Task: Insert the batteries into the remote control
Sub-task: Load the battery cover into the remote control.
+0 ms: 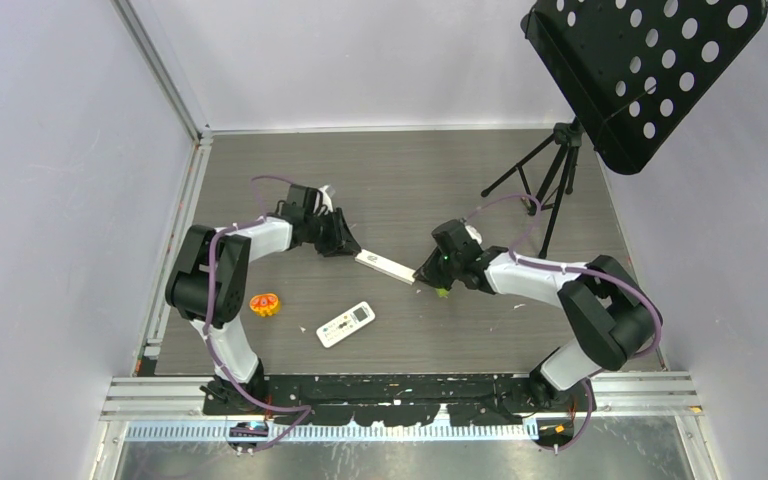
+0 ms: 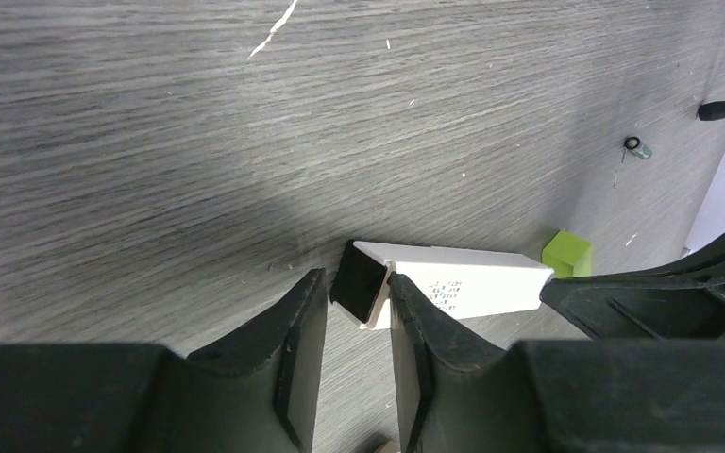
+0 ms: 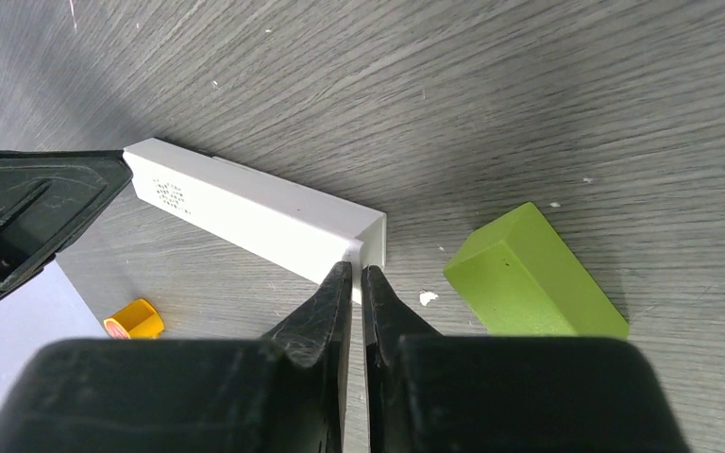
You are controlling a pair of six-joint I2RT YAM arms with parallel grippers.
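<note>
A long white remote (image 1: 384, 266) lies between my two grippers, turned up on its long edge. My left gripper (image 1: 341, 240) has its fingers on either side of the remote's black end (image 2: 359, 281) and is still part open. My right gripper (image 1: 427, 272) is shut on a thin white wall at the remote's other end (image 3: 370, 241). The remote's long side shows in the right wrist view (image 3: 245, 208). A tiny greyish cylinder (image 2: 636, 147), likely a battery, lies far off on the table. I see no blue or dark battery.
A second white remote with buttons (image 1: 346, 324) lies nearer the arms. A bright green block (image 3: 533, 274) sits just right of my right gripper. An orange-yellow piece (image 1: 265, 304) lies at the left. A tripod (image 1: 550, 180) with a black perforated stand (image 1: 650, 70) is at the back right.
</note>
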